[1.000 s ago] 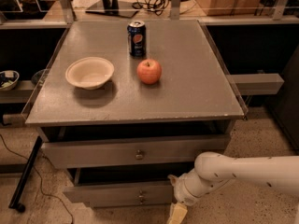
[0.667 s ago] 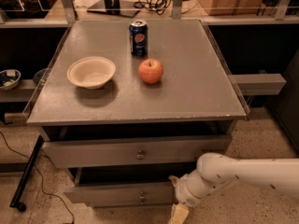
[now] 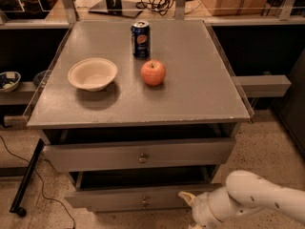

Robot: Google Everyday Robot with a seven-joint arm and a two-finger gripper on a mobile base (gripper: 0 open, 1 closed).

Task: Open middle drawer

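The middle drawer (image 3: 119, 197) is the lower grey front in view, with a small round metal knob (image 3: 143, 202) at its centre. It stands out a little from the cabinet, with a dark gap above it. My white arm (image 3: 248, 194) comes in from the bottom right. My gripper (image 3: 194, 223) hangs at the bottom edge of the camera view, in front of the right end of the middle drawer's front and right of its knob, mostly cut off by the frame.
A wider, taller-fronted drawer (image 3: 95, 156) sits above, under the grey table top (image 3: 200, 94). On top stand a white bowl (image 3: 93, 73), a red apple (image 3: 153, 72) and a blue soda can (image 3: 140, 39). A black cable and stand leg (image 3: 26, 185) lie on the floor at left.
My arm's end has risen a little but sits lower in the view, so the gripper is now mostly below the frame. The drawers and the things on the table have not moved.
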